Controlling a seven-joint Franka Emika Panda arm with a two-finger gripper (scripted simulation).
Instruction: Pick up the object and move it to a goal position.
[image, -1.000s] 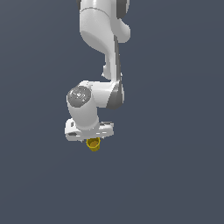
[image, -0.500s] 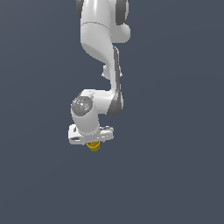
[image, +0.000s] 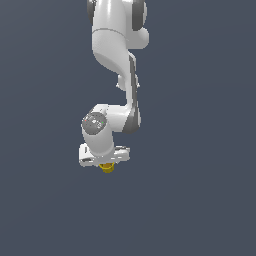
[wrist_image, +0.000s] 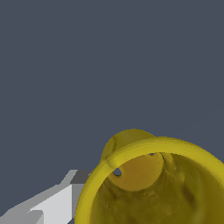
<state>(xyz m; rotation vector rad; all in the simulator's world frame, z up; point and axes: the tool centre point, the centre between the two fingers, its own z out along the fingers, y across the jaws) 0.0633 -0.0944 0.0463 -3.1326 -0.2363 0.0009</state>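
A: Where is the cup (image: 107, 167)?

B: Directly under the gripper (image: 106, 164), touching its underside. In the exterior view only the cup's lower part shows, a small yellow stub poking out below the white hand.

A: Is the gripper closed on it?

B: It looks clamped on the cup, but the cup still stands on the grey surface with the hand lowered over it. The fingers themselves are hidden behind the hand in that view. In the wrist view one grey-white finger (wrist_image: 57, 199) lies against the cup's outer wall, beside the rim.

A: What does the wrist view show of the cup (wrist_image: 148, 183)?

B: Its thin round rim very close to the camera, the mouth open, and the yellow inside running down to the round base. Part of the rim is cut off by the picture's edge.

A: How much room around the cup?

B: Plain dark grey on every side of it, below and to both sides. The arm (image: 117, 55) rises above the cup, elbow bent toward the exterior view's right.
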